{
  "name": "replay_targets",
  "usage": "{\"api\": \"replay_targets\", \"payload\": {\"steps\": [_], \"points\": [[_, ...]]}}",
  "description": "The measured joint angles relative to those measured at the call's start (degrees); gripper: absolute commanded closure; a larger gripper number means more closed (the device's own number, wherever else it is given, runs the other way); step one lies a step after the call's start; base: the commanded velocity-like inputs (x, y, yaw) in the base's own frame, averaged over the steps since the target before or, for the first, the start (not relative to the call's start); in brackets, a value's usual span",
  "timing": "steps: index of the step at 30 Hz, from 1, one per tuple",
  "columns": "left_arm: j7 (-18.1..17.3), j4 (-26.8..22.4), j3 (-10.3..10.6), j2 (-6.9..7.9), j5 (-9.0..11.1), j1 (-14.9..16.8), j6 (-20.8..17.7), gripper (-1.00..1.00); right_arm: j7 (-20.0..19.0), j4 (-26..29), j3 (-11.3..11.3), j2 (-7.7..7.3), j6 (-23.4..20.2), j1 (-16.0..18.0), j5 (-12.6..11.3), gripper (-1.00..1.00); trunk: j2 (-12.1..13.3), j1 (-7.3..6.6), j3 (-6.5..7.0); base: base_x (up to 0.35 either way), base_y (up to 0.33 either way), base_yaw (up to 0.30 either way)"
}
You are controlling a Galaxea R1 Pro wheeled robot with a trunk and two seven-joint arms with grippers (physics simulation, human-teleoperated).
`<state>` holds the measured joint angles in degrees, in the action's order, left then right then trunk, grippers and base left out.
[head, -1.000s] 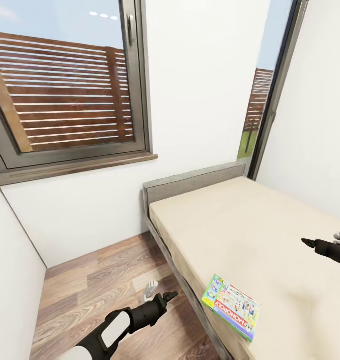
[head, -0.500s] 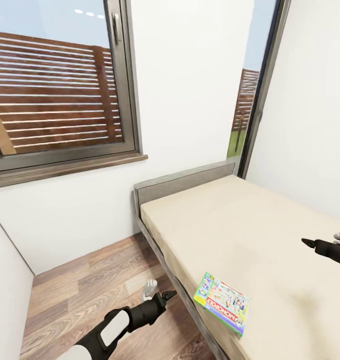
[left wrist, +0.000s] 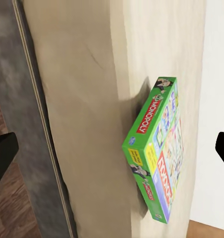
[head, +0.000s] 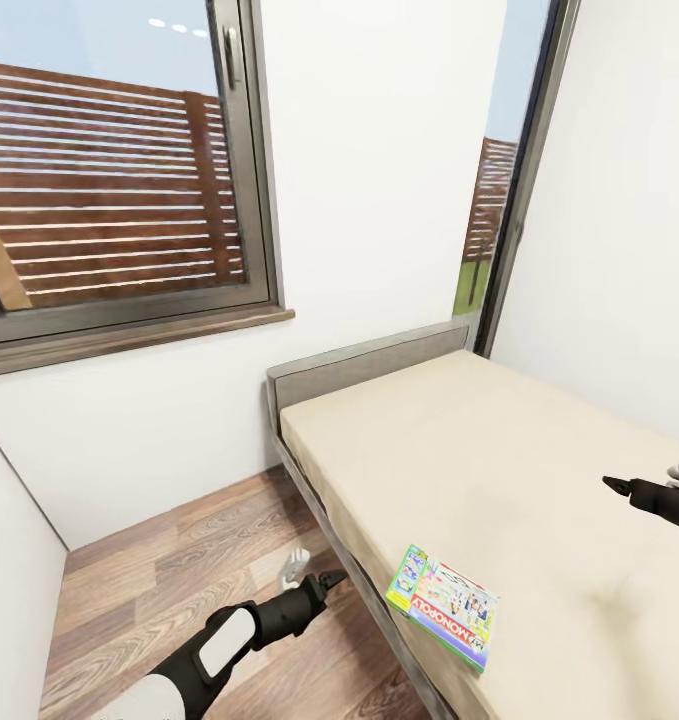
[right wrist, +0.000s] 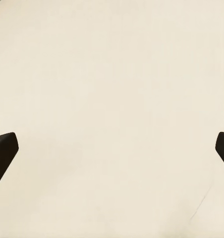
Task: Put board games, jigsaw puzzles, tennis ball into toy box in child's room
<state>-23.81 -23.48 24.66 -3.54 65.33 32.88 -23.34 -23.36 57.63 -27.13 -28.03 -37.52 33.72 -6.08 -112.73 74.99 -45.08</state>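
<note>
- The bed (head: 499,450) carries the Monopoly box (head: 442,605) flat near its floor-side edge.
- The left gripper (head: 314,585), open and empty, sits just beside that edge, nearer the box.
- The right gripper (head: 619,487), open, hovers farther off.

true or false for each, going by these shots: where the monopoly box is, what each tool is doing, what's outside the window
1. The flat green-edged Monopoly game box lies on the beige mattress of the grey-framed bed, near its edge. True.
2. The left tool is shut on the box. False: it hangs open over the wood-plank floor, beside the bed and apart from the box.
3. The right tool is over the mattress, holding nothing. True.
4. A yellow ball rests on the box. False: its top is bare.
5. A brown slatted fence shows through the grey-framed window. True.
</note>
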Motion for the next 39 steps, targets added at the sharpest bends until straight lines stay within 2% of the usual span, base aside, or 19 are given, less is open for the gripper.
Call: {"api": "replay_targets", "payload": {"steps": [15,26,39], "points": [[0.49,1.42,-0.32,0.85,0.29,1.5,0.03,-1.0,0.0,0.66,-0.02,-0.05,0.0,-0.34,0.03,-1.0,0.0,0.0,0.0,0.0,0.0,-0.001],[0.61,3.85,-0.36,1.02,0.55,2.75,0.43,-1.0,0.0,0.75,-0.02,-0.01,0.0,-0.42,-0.01,-1.0,0.0,0.0,0.0,0.0,0.0,0.0],[0.76,4.56,-0.42,1.27,0.6,3.12,1.43,-1.0,0.0,0.77,-0.02,-0.01,0.0,-0.44,0.02,-1.0,0.0,0.0,0.0,0.0,0.0,0.0]]}}
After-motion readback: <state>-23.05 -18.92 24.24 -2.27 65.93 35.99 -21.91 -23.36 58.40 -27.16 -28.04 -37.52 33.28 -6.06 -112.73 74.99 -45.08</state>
